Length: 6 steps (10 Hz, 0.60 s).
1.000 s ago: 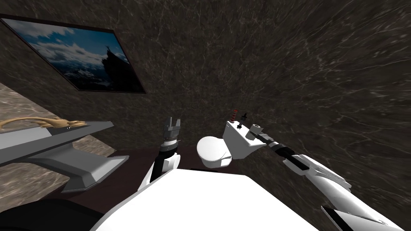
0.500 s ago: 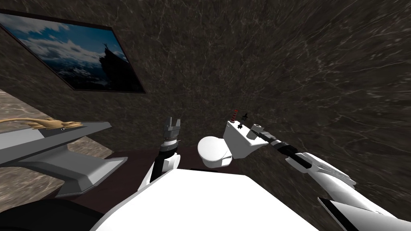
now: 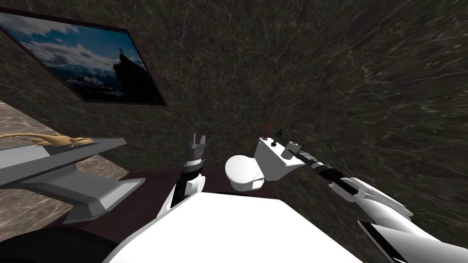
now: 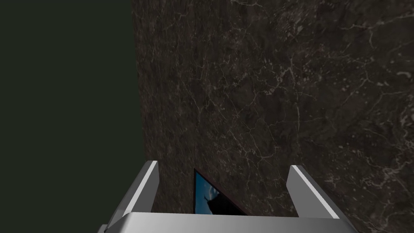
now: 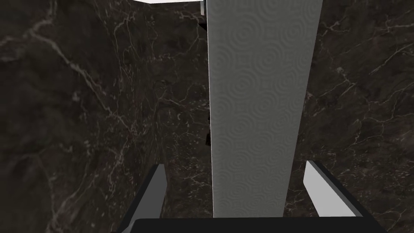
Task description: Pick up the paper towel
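Note:
The paper towel (image 3: 291, 148) is a pale grey roll standing on the right end of a white toilet tank (image 3: 272, 163). In the right wrist view the embossed roll (image 5: 258, 101) rises between my right gripper's (image 5: 235, 166) fingers. Those fingers are open, with a gap on each side of the roll, narrower on one side. In the head view my right gripper (image 3: 296, 153) reaches in from the right and meets the roll. My left gripper (image 3: 197, 137) is raised left of the toilet, open and holding nothing (image 4: 223, 164).
The white toilet bowl (image 3: 242, 172) sits just left of the tank. A red-striped object (image 3: 268, 130) and a small black one (image 3: 277, 134) stand on the tank beside the roll. A grey sink (image 3: 68, 157) with a gold faucet (image 3: 45, 139) is at left. Dark marble walls stand close.
My right forearm has shifted a little to the right and down while its gripper stays at the roll. The left arm has not moved.

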Available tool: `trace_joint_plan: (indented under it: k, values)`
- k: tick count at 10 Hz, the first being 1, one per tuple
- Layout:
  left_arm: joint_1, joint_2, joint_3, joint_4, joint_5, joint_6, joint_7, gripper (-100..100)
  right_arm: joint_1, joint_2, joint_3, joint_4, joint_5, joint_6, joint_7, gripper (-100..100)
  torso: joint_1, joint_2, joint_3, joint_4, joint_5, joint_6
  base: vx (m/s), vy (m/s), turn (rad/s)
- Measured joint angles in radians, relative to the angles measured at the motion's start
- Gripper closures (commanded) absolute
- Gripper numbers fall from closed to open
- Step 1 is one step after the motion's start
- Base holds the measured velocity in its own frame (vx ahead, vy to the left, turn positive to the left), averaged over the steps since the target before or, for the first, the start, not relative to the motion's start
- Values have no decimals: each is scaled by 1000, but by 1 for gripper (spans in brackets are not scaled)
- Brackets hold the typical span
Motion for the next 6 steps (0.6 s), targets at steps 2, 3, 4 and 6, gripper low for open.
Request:
trace_joint_plan:
  k: [2, 3, 4, 6]
  values:
    - [0, 0, 0, 0, 0, 0, 0, 0, 0, 0, 1, -1, 0, -2, -1, 100, 0, 0, 0, 0, 0, 1, 0, 0, 0]
    - [0, 0, 0, 0, 0, 0, 0, 0, 0, 1, 1, -1, 0, -2, -1, 100, 0, 0, 0, 0, 0, 1, 0, 0, 0]
    - [0, 0, 0, 0, 0, 0, 0, 0, 0, 1, 1, -1, 0, -2, -1, 100, 0, 0, 0, 0, 0, 1, 0, 0, 0]
    - [0, 0, 0, 0, 0, 0, 0, 0, 0, 1, 1, -1, 0, -2, -1, 100, 0, 0, 0, 0, 0, 1, -4, -39, 28]
